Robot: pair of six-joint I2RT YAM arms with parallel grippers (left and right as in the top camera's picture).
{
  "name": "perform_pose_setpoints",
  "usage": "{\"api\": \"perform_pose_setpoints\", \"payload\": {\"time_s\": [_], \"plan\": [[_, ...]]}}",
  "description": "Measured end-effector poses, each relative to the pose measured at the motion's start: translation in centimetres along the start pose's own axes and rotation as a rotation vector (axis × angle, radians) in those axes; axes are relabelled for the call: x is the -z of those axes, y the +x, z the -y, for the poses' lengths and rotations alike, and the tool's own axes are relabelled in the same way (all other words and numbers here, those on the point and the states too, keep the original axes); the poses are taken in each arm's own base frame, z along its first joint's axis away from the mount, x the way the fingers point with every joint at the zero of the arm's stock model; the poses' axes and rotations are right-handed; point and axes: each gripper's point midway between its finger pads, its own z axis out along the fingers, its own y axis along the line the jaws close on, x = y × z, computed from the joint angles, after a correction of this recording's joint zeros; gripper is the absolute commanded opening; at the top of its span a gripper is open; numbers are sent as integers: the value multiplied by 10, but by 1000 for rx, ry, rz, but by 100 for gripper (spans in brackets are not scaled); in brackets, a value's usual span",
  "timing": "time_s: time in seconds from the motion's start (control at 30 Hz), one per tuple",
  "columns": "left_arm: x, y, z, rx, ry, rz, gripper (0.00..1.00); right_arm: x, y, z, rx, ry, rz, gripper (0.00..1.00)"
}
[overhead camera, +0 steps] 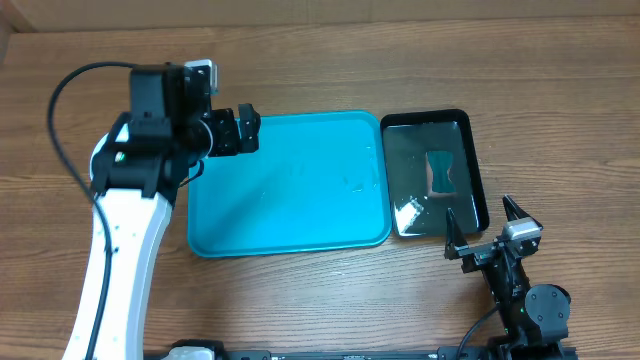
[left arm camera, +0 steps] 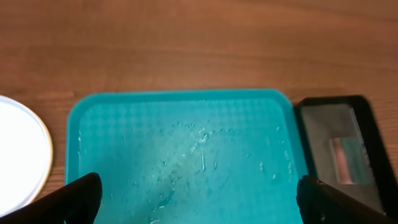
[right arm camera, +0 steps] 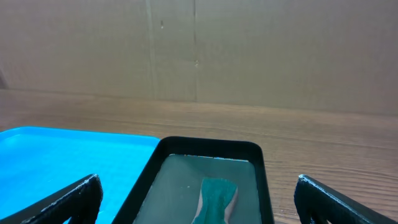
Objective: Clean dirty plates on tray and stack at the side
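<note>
The turquoise tray (overhead camera: pixel 290 185) lies mid-table with only water droplets on it; in the left wrist view the tray (left arm camera: pixel 180 149) fills the middle. A white plate (left arm camera: pixel 17 152) rests on the wood just left of the tray, partly cut off by the frame edge, with a thin pale yellow line along its rim. In the overhead view the plate is hidden under the left arm. My left gripper (overhead camera: pixel 248 130) hovers open over the tray's far left corner, holding nothing. My right gripper (overhead camera: pixel 480 215) stands open and empty just in front of the black tray.
A glossy black tray (overhead camera: pixel 435 170) sits against the turquoise tray's right side, holding water and a teal sponge (overhead camera: pixel 441 172). From the right wrist the black tray (right arm camera: pixel 208 149) and sponge (right arm camera: pixel 214 196) lie straight ahead. A cardboard wall (right arm camera: pixel 199 50) backs the table.
</note>
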Motion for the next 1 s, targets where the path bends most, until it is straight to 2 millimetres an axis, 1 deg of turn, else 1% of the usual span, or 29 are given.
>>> {"api": "perform_pose_setpoints", "payload": {"time_s": [0.2,0.27,0.33,0.4,0.47,0.53,0.63,0.73,0.8,0.87,0.93,1.0], "plan": [[49,-13,11,-25,20,133,100,0,0,0,0,0,0,100],[64,-14,14,-34,26,169,100,0,0,0,0,0,0,100],[78,-10,16,-38,27,190,100,0,0,0,0,0,0,100],[86,1,15,-38,27,198,100,0,0,0,0,0,0,100],[90,17,10,-33,21,196,100,0,0,0,0,0,0,100],[88,37,2,-21,6,182,100,0,0,0,0,0,0,100],[80,75,-16,7,-34,156,100,0,0,0,0,0,0,100],[76,110,-33,36,-68,164,100,0,0,0,0,0,0,100],[74,130,-41,44,-82,189,100,0,0,0,0,0,0,100],[73,142,-45,38,-84,239,100,0,0,0,0,-1,0,100],[72,147,-45,23,-72,309,100,0,0,0,0,0,0,100],[71,148,-45,2,-56,397,100,0,0,0,0,0,0,100]]}}
